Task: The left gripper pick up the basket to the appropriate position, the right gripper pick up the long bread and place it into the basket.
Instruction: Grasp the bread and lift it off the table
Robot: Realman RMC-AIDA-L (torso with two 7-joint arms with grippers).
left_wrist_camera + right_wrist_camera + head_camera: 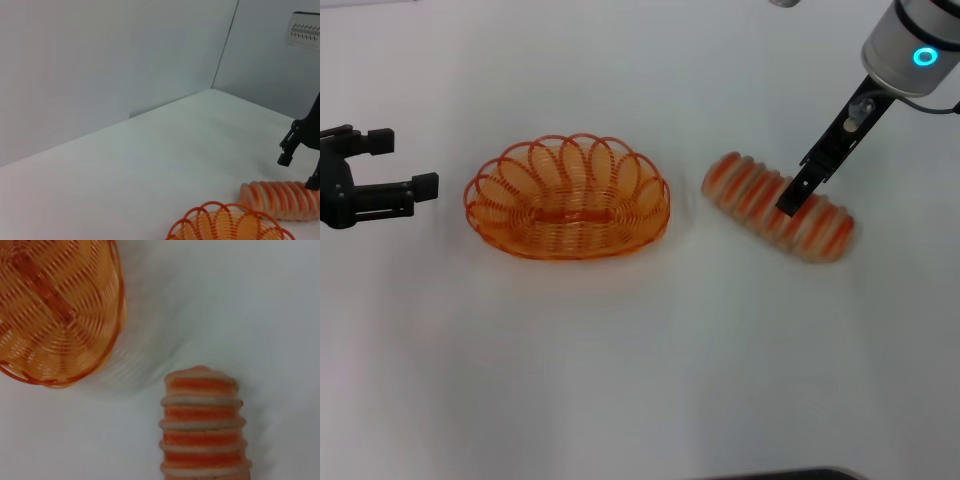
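One long bread [778, 206] lies on the white table [640, 360], slanting from its nearer end beside the basket away to the robot's right, its tan body crossed by orange-red stripes. Directly over its middle stands the right gripper [794, 196], reaching down at a slant from the upper right; its black fingertips are down at the loaf's top, and from the left wrist view the two fingers [286, 156] appear spread apart, one over the loaf and the other beyond its far side, though whether they press on it cannot be told. The right wrist view looks straight down along the striped loaf [202, 430], with the basket's wire side [55, 315] near its end but apart from it. Just to the robot's left of the bread, with a small gap of bare table between, sits the basket [568, 198], an oval of orange wire with a looped, scalloped rim, upright and holding nothing. Well apart from it, at the far left edge of the head view, the left gripper [395, 165] hangs with its two black fingers spread wide, their tips pointing toward the basket and pinching nothing. Pale walls [100, 60] rise behind the table in the left wrist view.
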